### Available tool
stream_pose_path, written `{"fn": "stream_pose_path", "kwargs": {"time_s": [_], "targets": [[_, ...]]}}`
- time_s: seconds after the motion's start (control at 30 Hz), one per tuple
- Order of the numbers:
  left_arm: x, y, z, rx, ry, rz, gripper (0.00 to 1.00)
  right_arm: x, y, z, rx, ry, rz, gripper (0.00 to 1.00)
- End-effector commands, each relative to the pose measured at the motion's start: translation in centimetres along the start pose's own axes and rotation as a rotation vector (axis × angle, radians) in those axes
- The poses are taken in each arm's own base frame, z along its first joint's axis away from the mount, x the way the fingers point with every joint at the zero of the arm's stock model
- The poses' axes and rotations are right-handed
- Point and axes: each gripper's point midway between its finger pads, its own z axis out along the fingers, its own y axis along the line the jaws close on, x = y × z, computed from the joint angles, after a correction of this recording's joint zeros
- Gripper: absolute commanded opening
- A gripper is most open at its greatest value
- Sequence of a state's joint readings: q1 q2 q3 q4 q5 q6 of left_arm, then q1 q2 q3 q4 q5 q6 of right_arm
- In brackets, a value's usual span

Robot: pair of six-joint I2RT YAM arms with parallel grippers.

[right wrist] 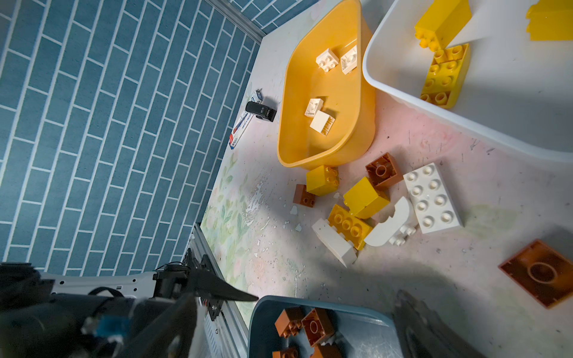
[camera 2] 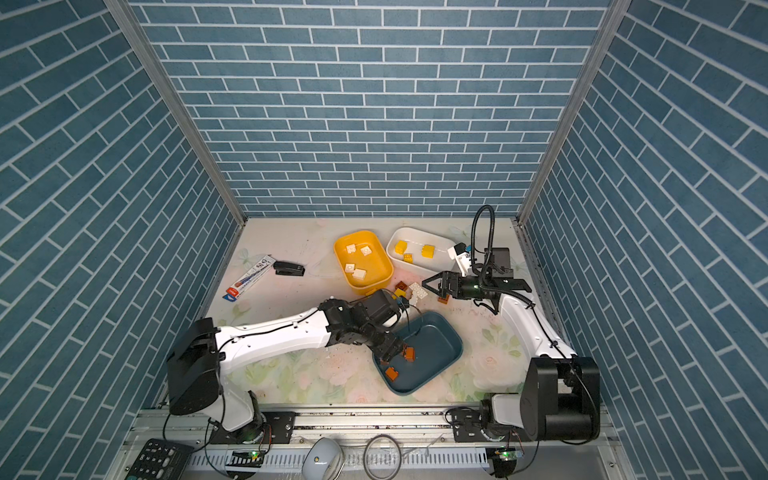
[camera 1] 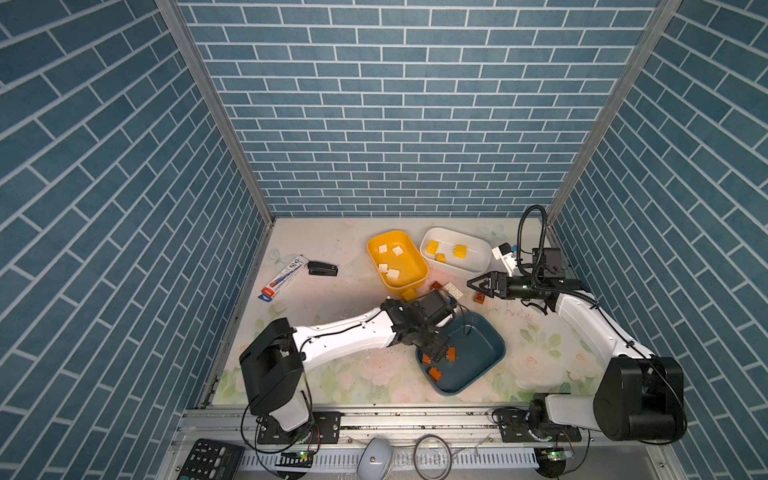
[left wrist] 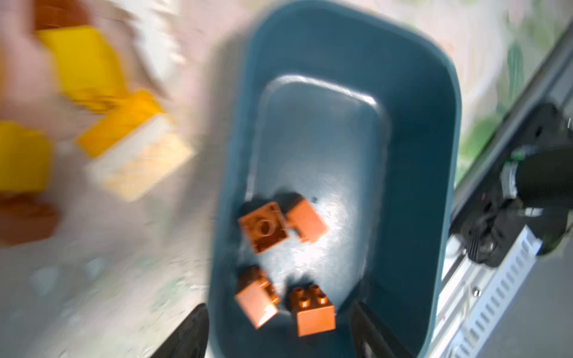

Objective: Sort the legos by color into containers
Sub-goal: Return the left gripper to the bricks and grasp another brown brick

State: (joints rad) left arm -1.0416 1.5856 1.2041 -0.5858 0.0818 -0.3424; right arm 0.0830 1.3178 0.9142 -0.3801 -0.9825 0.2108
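Past halfway, judging by counts.

Sorted so far:
- four white bricks (camera 1: 397, 250) in the yellow tub (camera 1: 409, 270), far centre
- three yellow bricks (camera 1: 459, 250) in the white tub (camera 1: 473, 261), far right
- four brown bricks (left wrist: 265, 226) in the teal tub (camera 1: 473, 349), near centre, bunched at its near-left end

One colour per tub, just not matched to tub colour.

Left to do: loose pile (right wrist: 366, 198) on the table (camera 1: 332, 299) between yellow tub and teal tub. About nine pieces, three of each colour going by the right wrist view. Includes a white 2x4 (right wrist: 432, 198) studs up, a white arch piece (right wrist: 392, 221) on its side, and a flat brown brick (right wrist: 541, 272) upside down, apart from the rest to the right.

Left end effector (camera 1: 437, 352) low over the teal tub's near-left end, jaws apart, nothing gripped, brown bricks lying free beneath. Right end effector (camera 1: 471, 286) wide open and empty, hovering just right of the pile, pointing left at it.

Look of the bricks: chunky glossy plastic, round studs on top, hollow underside with a centre tube. Several tipped or inverted, some touching, so probably awkward to pinch cleanly. Stapler (camera 1: 322, 268) far left, not part of the job.
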Motion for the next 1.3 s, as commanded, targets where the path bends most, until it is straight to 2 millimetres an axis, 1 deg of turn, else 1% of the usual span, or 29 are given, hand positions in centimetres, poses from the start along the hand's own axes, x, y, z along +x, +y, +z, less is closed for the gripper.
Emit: {"fn": "stream_pose_path", "kwargs": {"time_s": [0.0, 0.07, 0.17, 0.27, 0.37, 0.53, 0.6, 0.7, 0.83, 0.97, 1.03, 1.17, 1.27], "targets": [[-1.0, 4.7, -2.5, -0.173, -0.066, -0.199, 0.74, -0.2, 0.4, -0.3, -0.001, -0.015, -0.023, 0.98], [-1.4, 6.9, -3.0, -0.252, -0.110, -0.302, 0.73, -0.4, 0.4, -0.3, -0.002, -0.021, -0.020, 0.98], [-1.5, 9.8, -2.2, -0.328, -0.123, -0.476, 0.72, -0.7, 0.3, -0.2, -0.008, -0.034, -0.014, 0.98], [-1.6, 11.6, -1.0, -0.382, -0.134, -0.595, 0.71, -0.8, 0.3, -0.2, -0.007, -0.035, -0.011, 0.98], [-1.9, 12.7, 0.5, -0.413, -0.131, -0.655, 0.70, -0.8, 0.3, -0.2, -0.004, -0.037, -0.012, 0.99], [-2.2, 14.2, 3.4, -0.447, -0.131, -0.689, 0.66, -0.7, 0.1, -0.1, -0.001, -0.037, -0.008, 0.99], [-2.5, 14.5, 4.4, -0.445, -0.123, -0.694, 0.66, -0.7, 0.0, -0.1, 0.000, -0.040, -0.006, 0.98], [-2.2, 15.3, 5.6, -0.464, -0.102, -0.690, 0.64, -0.7, 0.0, 0.0, 0.001, -0.041, -0.005, 0.98], [-2.3, 16.3, 6.6, -0.476, -0.105, -0.689, 0.62, -0.7, -0.1, -0.1, 0.005, -0.041, -0.003, 0.98], [-2.6, 16.4, 8.2, -0.445, -0.093, -0.658, 0.59, -0.4, -0.4, 0.1, 0.006, -0.036, 0.007, 0.99], [-2.6, 16.7, 8.3, -0.454, -0.090, -0.653, 0.56, -0.3, -0.4, 0.1, 0.006, -0.036, 0.007, 0.99], [-2.5, 17.2, 8.9, -0.455, -0.085, -0.647, 0.53, -0.3, -0.4, 0.1, 0.006, -0.035, 0.010, 0.99], [-2.8, 17.0, 9.4, -0.429, -0.083, -0.623, 0.46, -0.3, -0.5, 0.2, 0.005, -0.032, 0.013, 0.99]]}}
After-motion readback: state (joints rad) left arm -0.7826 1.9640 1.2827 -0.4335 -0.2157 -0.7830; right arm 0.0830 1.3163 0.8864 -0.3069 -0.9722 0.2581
